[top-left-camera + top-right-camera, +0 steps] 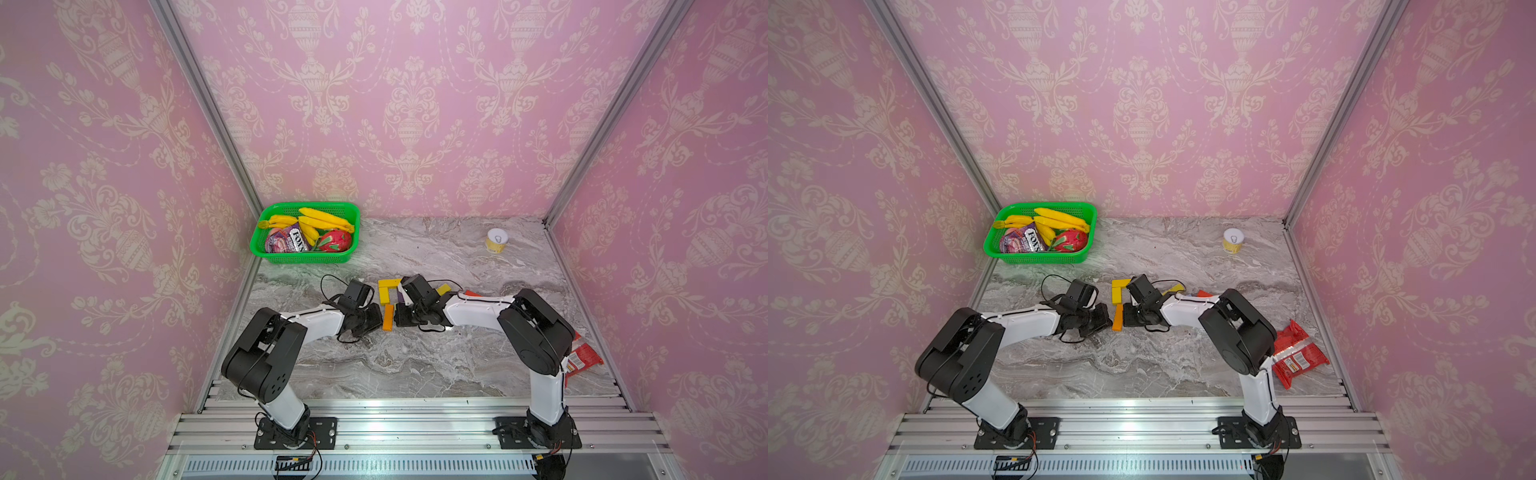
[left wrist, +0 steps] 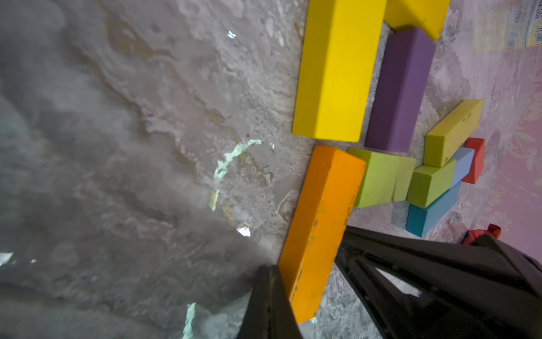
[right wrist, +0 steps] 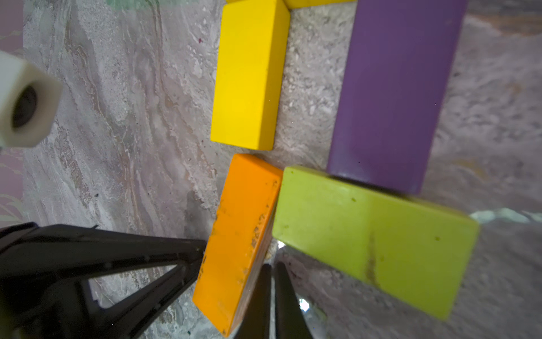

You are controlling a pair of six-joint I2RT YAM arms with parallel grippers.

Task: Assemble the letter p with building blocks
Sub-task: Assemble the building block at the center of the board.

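Observe left gripper [image 2: 271, 281] and right gripper [image 3: 273, 273], each with jaws pressed together and pinching nothing, set against opposite long sides of orange block [image 2: 319, 229] lying flat on table [image 1: 415, 365], end-on to yellow block [image 2: 337, 73].

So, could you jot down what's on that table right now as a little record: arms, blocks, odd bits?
surface: marble-patterned table
letter blocks: yellow block, second yellow block across its end, purple block, lime green block, orange block, all lying flat
left gripper: shut, tip against one long side of the orange block
right gripper: shut, at the opposite long side
spare blocks: loose cluster beside the letter
elsewhere: green basket with bananas, can, red packet
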